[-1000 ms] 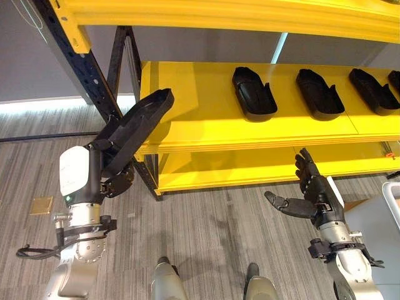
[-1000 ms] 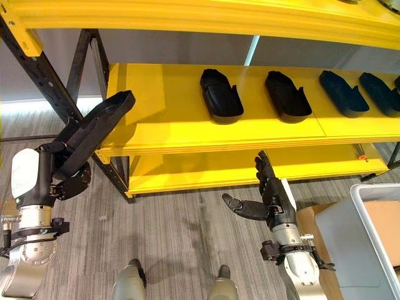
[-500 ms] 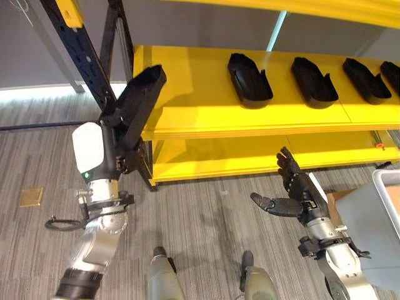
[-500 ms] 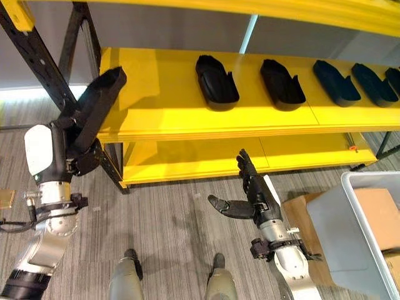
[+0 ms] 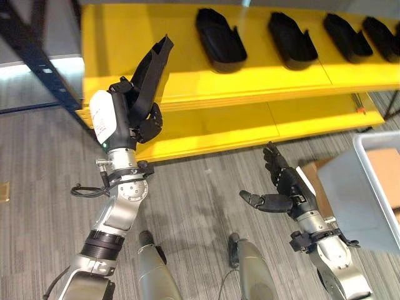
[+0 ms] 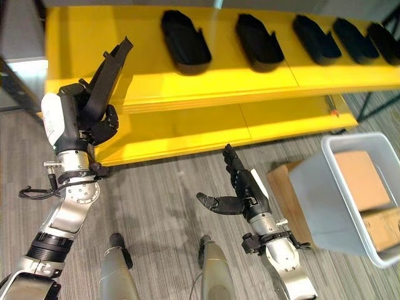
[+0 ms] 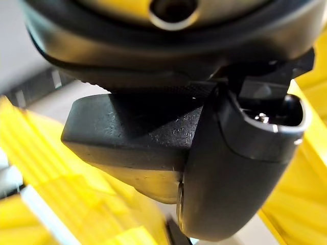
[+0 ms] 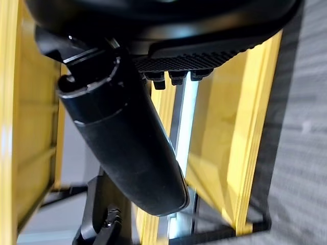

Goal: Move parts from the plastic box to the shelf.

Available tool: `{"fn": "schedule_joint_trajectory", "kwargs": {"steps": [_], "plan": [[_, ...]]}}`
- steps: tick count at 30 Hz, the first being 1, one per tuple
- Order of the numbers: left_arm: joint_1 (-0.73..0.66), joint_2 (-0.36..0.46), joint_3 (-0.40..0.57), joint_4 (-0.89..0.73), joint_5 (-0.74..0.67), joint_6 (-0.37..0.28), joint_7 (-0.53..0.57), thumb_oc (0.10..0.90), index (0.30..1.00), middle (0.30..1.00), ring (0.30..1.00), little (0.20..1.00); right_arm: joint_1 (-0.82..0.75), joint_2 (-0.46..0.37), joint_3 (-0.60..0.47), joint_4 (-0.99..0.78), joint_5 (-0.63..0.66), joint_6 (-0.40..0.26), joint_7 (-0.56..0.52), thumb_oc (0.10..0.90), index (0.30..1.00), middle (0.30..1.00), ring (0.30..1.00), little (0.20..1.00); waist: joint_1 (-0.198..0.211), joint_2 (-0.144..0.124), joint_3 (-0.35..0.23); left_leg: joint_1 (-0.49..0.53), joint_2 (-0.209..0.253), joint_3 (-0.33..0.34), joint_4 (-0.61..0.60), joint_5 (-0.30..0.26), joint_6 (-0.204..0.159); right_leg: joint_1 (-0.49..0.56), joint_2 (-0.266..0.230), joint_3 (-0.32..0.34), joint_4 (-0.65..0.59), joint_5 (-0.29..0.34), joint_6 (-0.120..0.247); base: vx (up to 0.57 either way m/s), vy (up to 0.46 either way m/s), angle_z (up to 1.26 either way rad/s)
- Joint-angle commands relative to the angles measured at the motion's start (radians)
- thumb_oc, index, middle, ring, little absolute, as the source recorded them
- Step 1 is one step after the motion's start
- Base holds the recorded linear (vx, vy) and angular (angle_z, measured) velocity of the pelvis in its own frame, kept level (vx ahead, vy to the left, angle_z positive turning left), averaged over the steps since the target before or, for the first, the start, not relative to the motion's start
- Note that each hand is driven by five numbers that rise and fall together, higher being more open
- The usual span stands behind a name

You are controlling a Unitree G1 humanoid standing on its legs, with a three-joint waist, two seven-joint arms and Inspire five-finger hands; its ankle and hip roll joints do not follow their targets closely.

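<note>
Black moulded part [image 5: 152, 69] clamped at its lower end in left hand [image 5: 139, 119], tilted up toward 1 o'clock over the yellow shelf [image 5: 112, 37] front edge, left of five parts already laid there. Looks rigid, light, smooth-skinned and likely slippery; best held round the thick end. Right hand [image 5: 284, 197] splayed wide, empty, low near grey plastic box [image 5: 350, 187].

1. The yellow metal shelf [image 5: 206, 75] stands ahead, beyond the grey striped floor [image 5: 200, 206].
2. Black moulded plastic parts [image 5: 220, 36] lie in a row on the shelf, each apart from the next.
3. The opaque grey plastic box [image 6: 337, 194] sits on the floor at the right (brown cardboard pieces [image 6: 361, 180] inside).
</note>
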Motion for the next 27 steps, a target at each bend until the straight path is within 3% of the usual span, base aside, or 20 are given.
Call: {"fn": "schedule_joint_trajectory", "kwargs": {"steps": [1,7,18,23,27], "plan": [[-0.197,0.014,-0.033,-0.090,-0.008,-0.105,0.085,0.400,0.300,0.300,0.300,0.300,-0.043,-0.035,-0.036,-0.123,0.019,-0.117,-0.026,0.900,1.000,1.000,1.000,1.000,-0.014,0.042,-0.057,0.048,0.012,-0.028,-0.031,-0.007,0.002,0.103,-0.023,-0.018,-0.053,-0.052,-0.027,-0.03,-0.053,-0.10],[-0.192,-0.018,-0.044,-0.109,-0.037,-0.108,0.095,0.400,0.300,0.300,0.300,0.300,-0.035,-0.042,-0.026,-0.129,0.016,-0.126,-0.038,0.900,1.000,1.000,1.000,1.000,-0.015,0.041,-0.046,0.060,0.021,-0.026,-0.053,0.003,-0.003,0.098,-0.016,-0.019,-0.040,-0.064,-0.032,-0.02,-0.042,0.00],[-0.173,-0.006,-0.008,-0.125,-0.036,-0.091,0.146,0.400,0.300,0.300,0.300,0.300,-0.026,-0.053,-0.015,-0.133,0.009,-0.139,-0.056,0.900,1.000,1.000,1.000,1.000,-0.008,0.041,-0.043,0.053,0.028,-0.029,-0.045,0.003,-0.005,0.086,-0.013,-0.025,-0.022,-0.069,-0.039,0.00,-0.021,0.00],[-0.179,0.019,0.034,-0.147,-0.013,-0.084,0.190,0.400,0.300,0.300,0.300,0.300,-0.033,-0.060,-0.016,-0.138,0.012,-0.147,-0.057,0.900,1.000,1.000,1.000,1.000,-0.002,0.039,-0.042,0.038,0.023,-0.042,-0.042,0.003,-0.005,0.090,-0.018,-0.035,-0.020,-0.075,-0.038,0.03,-0.012,0.07],[-0.300,0.086,0.022,-0.077,-0.003,-0.062,0.206,0.400,0.300,0.300,0.300,0.300,-0.041,-0.072,-0.012,-0.132,0.019,-0.146,-0.045,0.900,1.000,1.000,1.000,1.000,-0.010,0.039,-0.050,0.024,0.021,-0.045,-0.033,-0.002,-0.005,0.082,-0.021,-0.036,-0.012,-0.076,-0.035,0.03,0.000,0.08]]}}
